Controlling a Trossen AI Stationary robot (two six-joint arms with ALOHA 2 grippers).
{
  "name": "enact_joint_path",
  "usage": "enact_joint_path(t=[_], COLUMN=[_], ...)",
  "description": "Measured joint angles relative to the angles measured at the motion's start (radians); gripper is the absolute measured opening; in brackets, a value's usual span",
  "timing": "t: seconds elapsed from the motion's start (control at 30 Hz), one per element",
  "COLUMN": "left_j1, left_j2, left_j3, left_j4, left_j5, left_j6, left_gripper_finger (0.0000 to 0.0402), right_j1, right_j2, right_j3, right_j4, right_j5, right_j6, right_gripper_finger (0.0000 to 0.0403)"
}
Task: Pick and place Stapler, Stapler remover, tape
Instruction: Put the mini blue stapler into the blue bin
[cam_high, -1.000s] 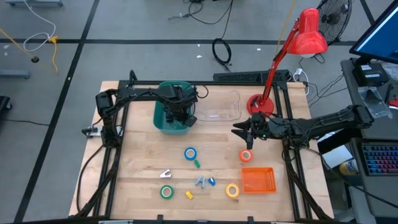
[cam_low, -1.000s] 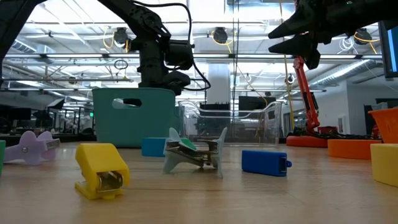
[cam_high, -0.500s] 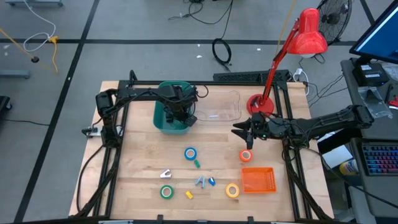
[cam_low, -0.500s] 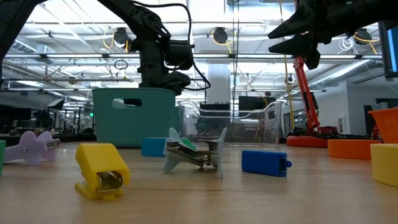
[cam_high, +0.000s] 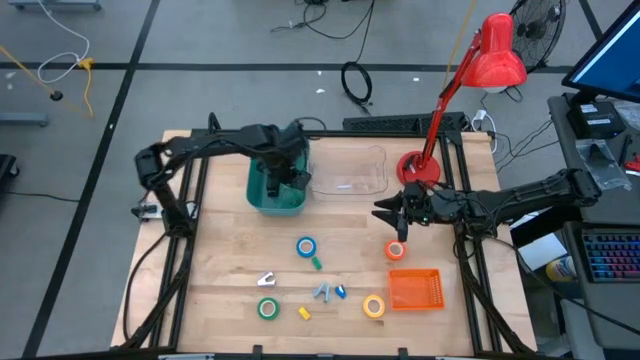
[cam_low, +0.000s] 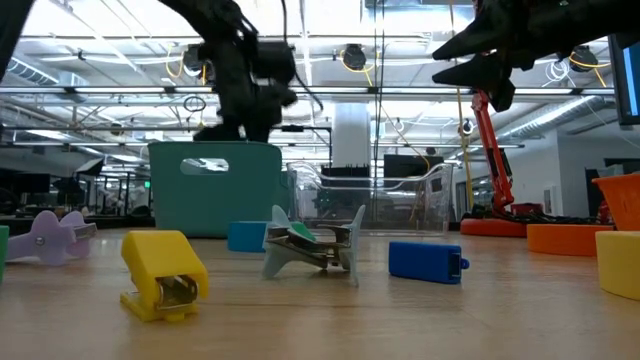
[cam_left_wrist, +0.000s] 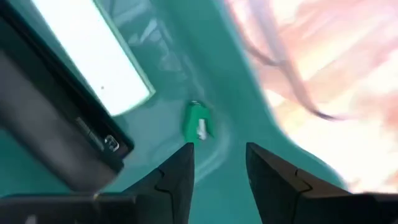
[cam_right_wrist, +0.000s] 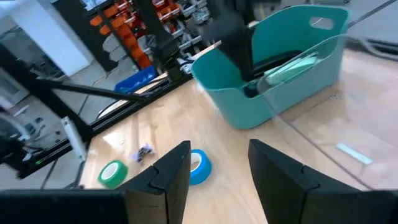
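My left gripper is open and points down into the teal bin. On the bin's floor lie a small green stapler, just beyond the fingertips and untouched, and a large white-and-black stapler. My right gripper is open and empty, held above the table near the orange-red tape roll. The blue, green and yellow tape rolls lie flat on the table. Small staplers and staple removers lie between them.
A clear container stands to the right of the teal bin. An orange basket sits near the front right. A red desk lamp stands on the table's far right. Bare wood lies at the table's left.
My left arm has lifted its gripper a little at the teal bin. My right gripper has kept still.
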Motion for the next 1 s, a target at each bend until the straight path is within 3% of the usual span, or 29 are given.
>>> enact_joint_path(t=[0.17,0.37,0.47,0.73,0.83,1.0], left_j1=[-0.063,-0.168,-0.228,-0.342,-0.370,-0.403], left_j2=[-0.143,-0.274,-0.320,-0.355,-0.355,-0.358], left_j3=[0.000,0.000,0.000,-0.012,-0.063,-0.193], left_j4=[0.004,0.010,0.023,0.081,0.150,0.295], left_j5=[-0.034,-0.041,-0.092,-0.192,-0.186,-0.139], left_j6=[0.009,0.127,0.160,0.146,0.138,0.089], left_gripper_finger=[0.0145,0.0145,0.0145,0.0145,0.0145,0.0145], right_j1=[0.000,0.000,-0.001,0.004,0.017,0.071], right_j2=[0.000,0.000,0.000,0.000,0.000,0.018], right_j3=[0.000,0.000,0.000,0.000,0.000,0.002], right_j4=[0.000,-0.001,-0.001,0.006,0.026,0.109], right_j5=[-0.039,-0.038,-0.038,-0.074,-0.141,-0.146], right_j6=[0.000,0.000,0.000,-0.002,-0.005,-0.011], right_gripper_finger=[0.0155,0.0155,0.0155,0.0155,0.0155,0.0155])
